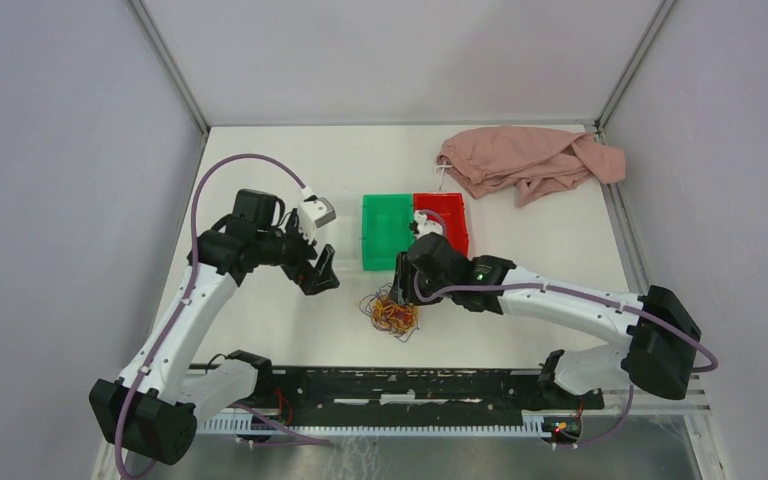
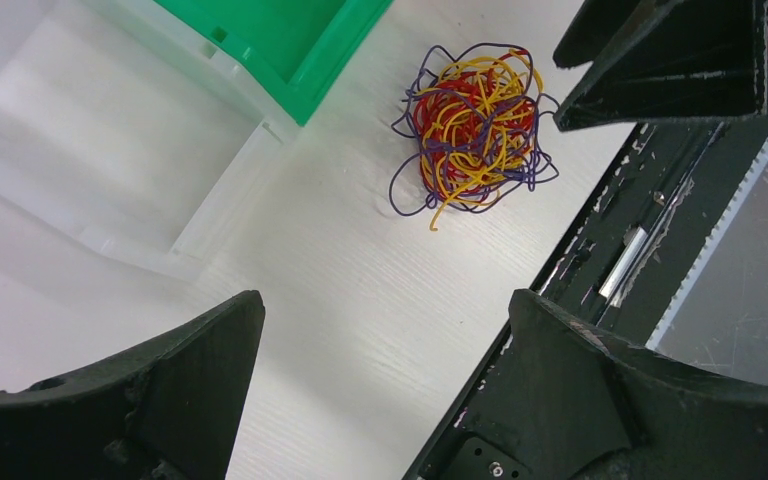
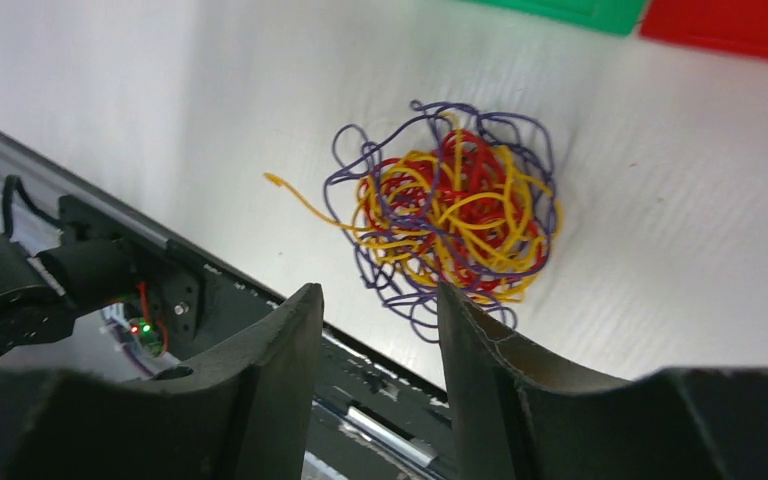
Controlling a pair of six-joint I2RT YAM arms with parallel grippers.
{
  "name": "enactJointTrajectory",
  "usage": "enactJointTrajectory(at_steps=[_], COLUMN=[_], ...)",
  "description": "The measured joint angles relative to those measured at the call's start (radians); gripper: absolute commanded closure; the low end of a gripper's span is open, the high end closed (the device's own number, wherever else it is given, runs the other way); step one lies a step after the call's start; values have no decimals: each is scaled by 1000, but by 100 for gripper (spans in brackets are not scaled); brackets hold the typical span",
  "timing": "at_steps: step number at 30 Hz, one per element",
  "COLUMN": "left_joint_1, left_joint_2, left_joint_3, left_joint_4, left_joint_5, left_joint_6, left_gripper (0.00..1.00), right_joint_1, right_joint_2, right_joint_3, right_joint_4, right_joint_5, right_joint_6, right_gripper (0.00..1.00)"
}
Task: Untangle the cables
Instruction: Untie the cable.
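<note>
The cables (image 1: 392, 313) lie in one fist-sized tangle of red, yellow-orange and purple strands on the white table, near its front edge. My right gripper (image 1: 399, 288) hovers just above and behind the tangle. In the right wrist view its jaws (image 3: 375, 300) stand apart with nothing between them, and the cables (image 3: 450, 220) lie loose beyond the tips. My left gripper (image 1: 320, 274) hangs to the left of the tangle, clear of it. Its jaws (image 2: 385, 300) are wide open over bare table, with the cables (image 2: 475, 130) farther off.
A green bin (image 1: 385, 230) and a red bin (image 1: 447, 222) stand side by side just behind the tangle. A clear tray (image 2: 210, 200) adjoins the green bin. A pink cloth (image 1: 530, 160) lies at the back right. A black rail (image 1: 390, 385) runs along the near edge.
</note>
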Motion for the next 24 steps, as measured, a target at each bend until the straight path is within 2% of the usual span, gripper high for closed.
enactJointTrajectory(at_steps=[6, 10, 15, 19, 24], left_joint_1=[0, 0, 0, 0, 0], left_joint_2=[0, 2, 1, -6, -10], left_joint_3=[0, 0, -1, -4, -5], left_joint_4=[0, 0, 0, 0, 0], left_joint_5=[-2, -4, -19, -24, -24], left_joint_6=[8, 8, 19, 30, 31], left_gripper=[1, 2, 2, 2, 2], right_joint_1=[-31, -31, -31, -31, -32], right_joint_2=[24, 115, 244, 316, 332], right_joint_3=[71, 113, 159, 196, 208], right_joint_4=[-92, -93, -107, -111, -108], right_joint_5=[38, 37, 40, 42, 44], right_joint_6=[-61, -74, -99, -123, -138], right_gripper=[51, 54, 63, 77, 95])
